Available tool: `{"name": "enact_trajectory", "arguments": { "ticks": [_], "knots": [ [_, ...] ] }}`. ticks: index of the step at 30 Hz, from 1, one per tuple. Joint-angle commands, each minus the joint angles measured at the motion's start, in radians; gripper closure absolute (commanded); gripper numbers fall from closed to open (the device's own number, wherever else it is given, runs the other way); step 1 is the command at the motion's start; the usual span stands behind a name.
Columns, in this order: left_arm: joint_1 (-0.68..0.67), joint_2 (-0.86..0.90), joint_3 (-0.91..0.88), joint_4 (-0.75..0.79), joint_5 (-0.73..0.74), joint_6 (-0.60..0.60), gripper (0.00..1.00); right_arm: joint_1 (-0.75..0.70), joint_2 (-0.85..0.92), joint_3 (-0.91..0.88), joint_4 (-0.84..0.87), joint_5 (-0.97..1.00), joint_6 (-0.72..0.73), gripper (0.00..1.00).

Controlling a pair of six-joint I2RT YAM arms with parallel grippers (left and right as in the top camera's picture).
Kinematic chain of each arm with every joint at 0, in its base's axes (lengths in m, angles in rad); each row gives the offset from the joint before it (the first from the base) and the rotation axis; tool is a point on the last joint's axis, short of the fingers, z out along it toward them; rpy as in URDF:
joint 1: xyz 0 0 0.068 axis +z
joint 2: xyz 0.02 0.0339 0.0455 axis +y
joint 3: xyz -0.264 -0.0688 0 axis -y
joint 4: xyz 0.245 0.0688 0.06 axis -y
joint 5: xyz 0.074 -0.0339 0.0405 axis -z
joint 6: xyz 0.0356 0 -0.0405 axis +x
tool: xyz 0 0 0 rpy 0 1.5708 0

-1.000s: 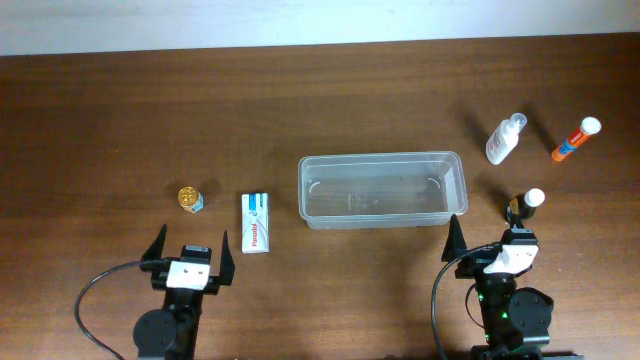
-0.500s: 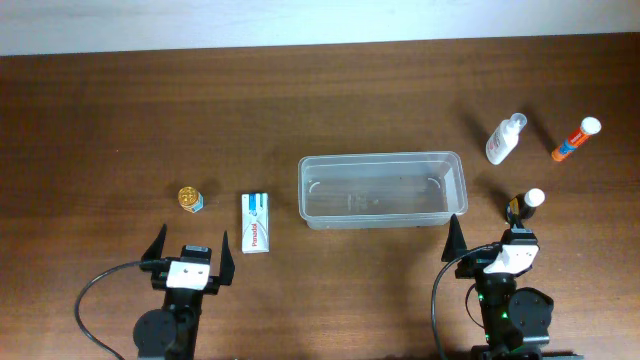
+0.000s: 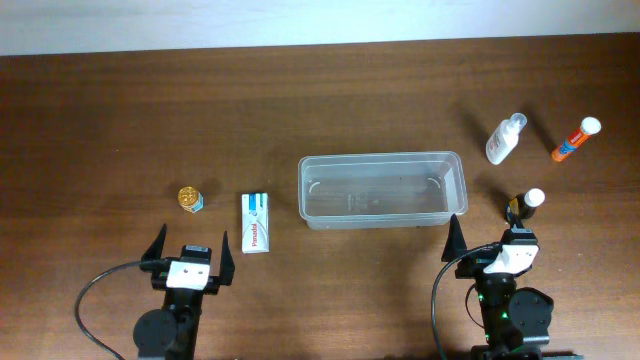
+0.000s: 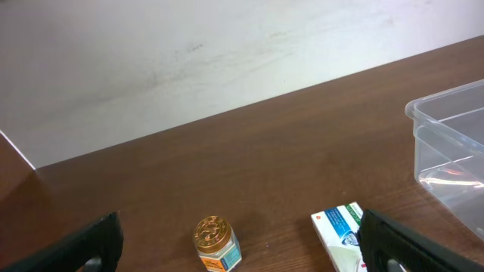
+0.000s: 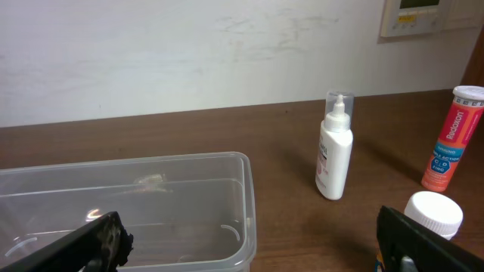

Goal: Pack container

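Bottom of frame, left gripper (image 3: 192, 246) and right gripper (image 3: 487, 236) both with jaws wide, gripping nothing; just beyond, white box (image 3: 257, 222) and gold-lidded jar (image 3: 190, 199) lower left, white-capped dark bottle (image 3: 524, 203) beside right gripper; container (image 3: 380, 157) mid-frame, empty; pump bottle (image 3: 505, 139), orange tube (image 3: 575, 139) upper right.

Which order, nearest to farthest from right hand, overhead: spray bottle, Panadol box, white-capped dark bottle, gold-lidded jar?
1. White-capped dark bottle, just ahead-right of the right hand.
2. Spray bottle, farther back.
3. Panadol box, left of the container.
4. Gold-lidded jar, far left.
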Motion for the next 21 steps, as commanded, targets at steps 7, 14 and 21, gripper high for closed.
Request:
{"name": "enact_trajectory", "arguments": {
  "ticks": [7,14,21],
  "knots": [
    [0.007,-0.008,-0.003,-0.007,-0.003,-0.016,0.01,-0.006,-0.012,-0.01,0.0,-0.012,0.0,0.02],
    [0.007,-0.008,-0.003,-0.007,-0.003,-0.016,0.01,-0.006,-0.012,-0.01,0.001,-0.036,0.012,0.02],
    [0.007,-0.008,-0.003,-0.007,-0.003,-0.016,0.01,-0.006,-0.012,-0.01,0.11,-0.215,0.011,0.02]
  ]
}}
